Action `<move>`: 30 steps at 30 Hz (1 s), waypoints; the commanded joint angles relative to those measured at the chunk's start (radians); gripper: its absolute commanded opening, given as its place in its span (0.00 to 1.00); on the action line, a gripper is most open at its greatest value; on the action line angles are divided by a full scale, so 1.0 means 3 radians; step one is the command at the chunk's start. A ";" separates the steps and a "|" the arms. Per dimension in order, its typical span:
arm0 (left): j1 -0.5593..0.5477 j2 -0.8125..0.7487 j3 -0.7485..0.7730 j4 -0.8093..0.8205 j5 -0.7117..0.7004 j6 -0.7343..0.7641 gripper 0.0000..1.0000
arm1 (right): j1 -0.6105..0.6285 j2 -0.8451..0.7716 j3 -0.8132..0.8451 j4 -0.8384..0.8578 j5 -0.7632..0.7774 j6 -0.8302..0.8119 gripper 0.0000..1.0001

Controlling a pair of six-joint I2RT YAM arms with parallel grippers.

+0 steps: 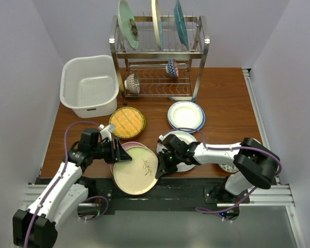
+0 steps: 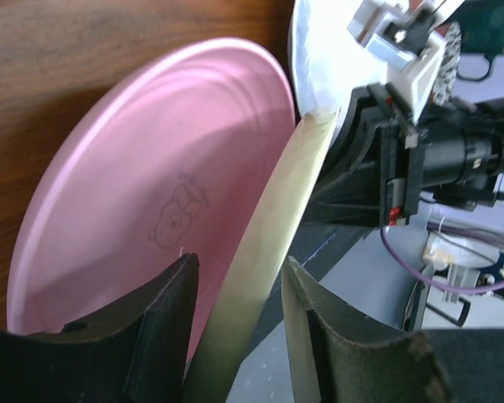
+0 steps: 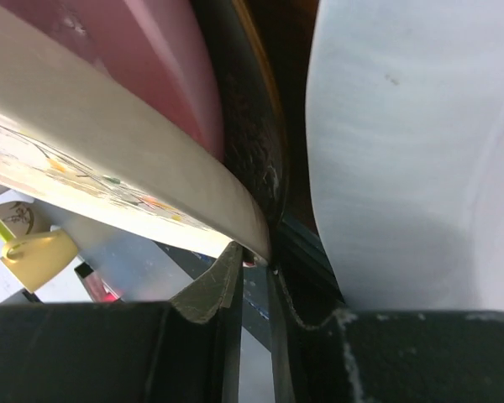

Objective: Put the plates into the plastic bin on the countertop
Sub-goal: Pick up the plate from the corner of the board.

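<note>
Clearly the near edge of the tabletop (image 1: 222, 98) is the first hazard. The cream plate (image 1: 136, 173) hangs well out over it, so any slip would likely send the plate to the floor rather than back onto wood. The bin (image 1: 103, 108) stands at the far left corner, well apart from that plate, with a yellow plate (image 1: 127, 122) lying between them. A carry by one rim would have to rise over both, and a sagging plate could clip the yellow plate or the bin's rolled rim.

The cream plate lies tilted on the pink plate (image 2: 151, 193). A sideways pull could drag the pink plate along and push it nearer the edge too. The white plate (image 3: 403, 151) lies just beside the right arm, and a careless sweep of that arm could knock it.

The left fingers (image 2: 164, 327) stand part open astride the cream plate's left rim. A gap shows on one side, so nothing is clamped. Such a shallow bite on a glazed rim may let the plate pivot or slide out once it is lifted. The right fingers (image 3: 214, 294) are nearly closed, with their tips stopped on the opposite rim, gripping it. If they draw away before the left grip is firm, the plate could drop flat or tip off the edge.
</note>
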 commanded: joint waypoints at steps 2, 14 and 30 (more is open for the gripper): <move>-0.0051 0.0096 0.0171 -0.0276 0.0295 0.0240 0.46 | 0.0027 -0.0117 0.0063 0.0107 0.0162 -0.0102 0.13; -0.0051 0.0173 0.0370 -0.0649 0.0142 0.0526 0.19 | 0.0027 -0.0168 0.0150 -0.0016 0.0239 -0.0173 0.13; -0.0051 0.0209 0.0436 -0.0721 0.0014 0.0547 0.00 | 0.0027 -0.0301 0.0161 -0.0046 0.0208 -0.0229 0.24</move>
